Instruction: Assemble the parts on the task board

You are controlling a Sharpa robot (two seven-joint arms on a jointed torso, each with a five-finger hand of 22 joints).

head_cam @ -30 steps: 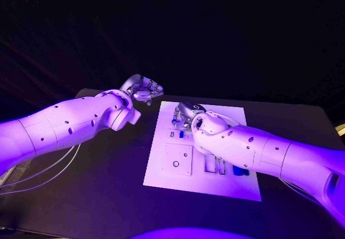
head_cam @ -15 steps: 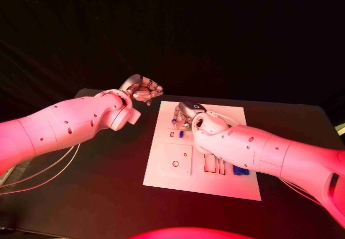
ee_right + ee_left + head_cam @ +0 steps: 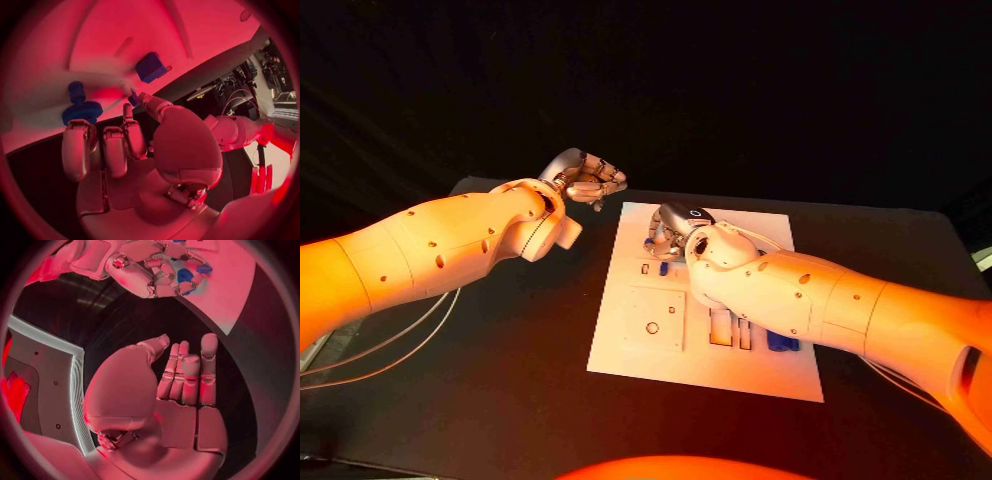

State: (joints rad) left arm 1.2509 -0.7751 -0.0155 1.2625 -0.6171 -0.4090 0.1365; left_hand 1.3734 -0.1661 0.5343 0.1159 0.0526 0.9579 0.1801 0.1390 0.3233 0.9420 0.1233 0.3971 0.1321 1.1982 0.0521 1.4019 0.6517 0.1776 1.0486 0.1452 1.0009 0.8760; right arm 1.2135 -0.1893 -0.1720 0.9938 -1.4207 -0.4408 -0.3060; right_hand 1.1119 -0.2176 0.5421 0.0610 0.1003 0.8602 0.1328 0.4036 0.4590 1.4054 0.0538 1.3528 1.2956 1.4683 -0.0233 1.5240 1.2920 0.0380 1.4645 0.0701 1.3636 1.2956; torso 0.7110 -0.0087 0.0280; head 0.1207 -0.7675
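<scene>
Fingers of the right hand (image 3: 672, 232) reach down over the far part of the task board (image 3: 632, 355), and in the right wrist view the thumb and a fingertip (image 3: 134, 98) meet at a small blue piece; whether they truly pinch it I cannot tell. Just beside those fingers in that view a blue gear-shaped part (image 3: 81, 109) stands on the white plate, close in front of the other fingertips, and a blue block part (image 3: 152, 67) lies a little farther out on the board. Nearer the robot, another blue part (image 3: 783, 343) lies on the board beside the right forearm. Off the board's far left corner, the left hand (image 3: 586, 177) is raised above the black table (image 3: 502, 390), its fingers curled in with nothing between them.
</scene>
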